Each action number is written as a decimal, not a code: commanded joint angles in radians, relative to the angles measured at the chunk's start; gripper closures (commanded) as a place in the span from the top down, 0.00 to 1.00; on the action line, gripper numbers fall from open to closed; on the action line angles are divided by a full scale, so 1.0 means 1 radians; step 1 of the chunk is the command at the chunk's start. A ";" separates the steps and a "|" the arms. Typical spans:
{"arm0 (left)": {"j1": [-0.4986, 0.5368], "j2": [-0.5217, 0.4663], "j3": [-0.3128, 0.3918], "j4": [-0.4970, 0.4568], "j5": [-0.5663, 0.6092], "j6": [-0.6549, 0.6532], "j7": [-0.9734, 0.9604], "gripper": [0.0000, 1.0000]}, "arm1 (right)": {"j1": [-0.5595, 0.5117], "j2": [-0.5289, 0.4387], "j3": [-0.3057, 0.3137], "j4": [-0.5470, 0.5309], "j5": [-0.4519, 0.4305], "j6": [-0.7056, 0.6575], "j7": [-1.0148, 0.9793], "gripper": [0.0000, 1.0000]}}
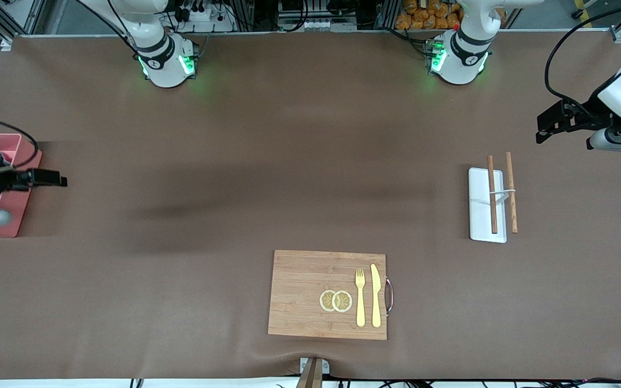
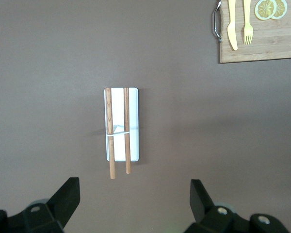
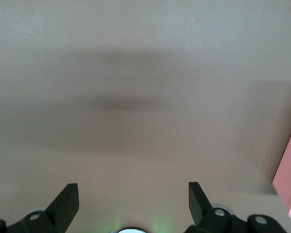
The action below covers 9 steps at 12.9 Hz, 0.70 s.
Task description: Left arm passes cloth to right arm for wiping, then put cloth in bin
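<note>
The cloth shows in the pink bin in the front view, partly covered by the right arm. The pink bin stands at the right arm's end of the table, partly covered by the right arm; its edge also shows in the right wrist view. My right gripper is open and empty, up over the bare table just beside the bin; its jaws stand wide apart over brown tabletop. My left gripper is open and empty, up over the table at the left arm's end; in the left wrist view it has only tabletop between its jaws.
A white tray with two wooden chopsticks lies near the left gripper and shows in the left wrist view. A wooden cutting board with a fork, a knife and lemon slices lies near the front camera.
</note>
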 commanded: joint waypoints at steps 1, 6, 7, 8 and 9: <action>-0.001 0.003 0.000 0.011 -0.012 0.004 -0.010 1.00 | 0.013 -0.194 -0.003 -0.186 0.023 0.021 0.090 1.00; -0.001 0.003 0.000 0.011 -0.012 0.004 -0.010 1.00 | 0.025 -0.363 -0.003 -0.321 0.020 0.016 0.152 1.00; -0.001 0.003 0.000 0.011 -0.012 0.004 -0.010 1.00 | 0.040 -0.386 -0.008 -0.351 0.019 0.024 0.163 1.00; 0.000 0.003 0.000 0.011 -0.012 0.004 -0.010 1.00 | 0.075 -0.417 -0.014 -0.379 0.016 0.050 0.206 1.00; 0.001 0.003 0.000 0.011 -0.012 0.004 -0.010 1.00 | 0.108 -0.422 -0.017 -0.373 0.002 0.076 0.264 1.00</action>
